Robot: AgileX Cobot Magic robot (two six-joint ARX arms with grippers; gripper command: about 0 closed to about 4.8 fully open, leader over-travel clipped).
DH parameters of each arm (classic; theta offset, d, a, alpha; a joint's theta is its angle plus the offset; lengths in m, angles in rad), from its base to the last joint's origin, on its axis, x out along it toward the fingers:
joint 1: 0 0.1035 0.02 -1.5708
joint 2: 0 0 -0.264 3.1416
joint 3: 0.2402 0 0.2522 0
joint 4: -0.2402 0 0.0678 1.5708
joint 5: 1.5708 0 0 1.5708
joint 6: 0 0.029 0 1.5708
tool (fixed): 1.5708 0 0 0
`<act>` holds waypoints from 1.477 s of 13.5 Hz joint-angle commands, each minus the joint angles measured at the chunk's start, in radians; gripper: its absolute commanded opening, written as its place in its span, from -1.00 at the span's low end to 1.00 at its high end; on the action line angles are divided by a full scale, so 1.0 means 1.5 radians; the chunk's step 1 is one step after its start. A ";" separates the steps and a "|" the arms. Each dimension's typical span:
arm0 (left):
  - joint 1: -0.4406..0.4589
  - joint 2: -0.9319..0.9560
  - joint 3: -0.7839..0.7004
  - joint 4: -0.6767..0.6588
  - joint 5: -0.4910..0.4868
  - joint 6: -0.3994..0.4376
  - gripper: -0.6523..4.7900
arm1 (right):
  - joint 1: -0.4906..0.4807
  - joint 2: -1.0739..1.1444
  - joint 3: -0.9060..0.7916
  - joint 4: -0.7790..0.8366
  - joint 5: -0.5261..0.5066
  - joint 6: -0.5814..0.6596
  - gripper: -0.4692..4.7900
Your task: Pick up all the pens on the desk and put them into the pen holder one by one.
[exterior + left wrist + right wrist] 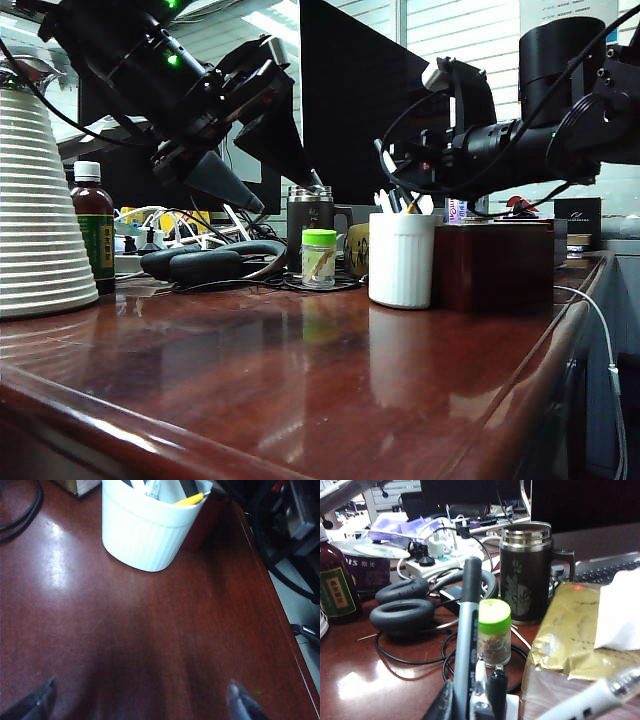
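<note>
The reddish-brown surface spreads glossy across the exterior view, bare in front and cluttered at the back. A large ribbed white cone stands at its left edge, a dark red box toward the right. Touching or just beside that box stands the white ribbed pen holder, with pens upright inside it; the left wrist view shows a yellow-tipped one leaning on its rim. Behind it are a dark steel-rimmed tumbler, black headphones, a brown bottle and a small green-capped jar.

The left hand hangs above the bare surface near the holder, fingers spread wide and empty. The right hand sits above the holder, its fingers closed on a pen.
</note>
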 commanded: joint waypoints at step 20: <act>-0.001 -0.666 -0.021 -0.358 -0.190 -0.002 -0.78 | -0.002 -0.832 0.007 -0.894 0.030 -0.070 -0.85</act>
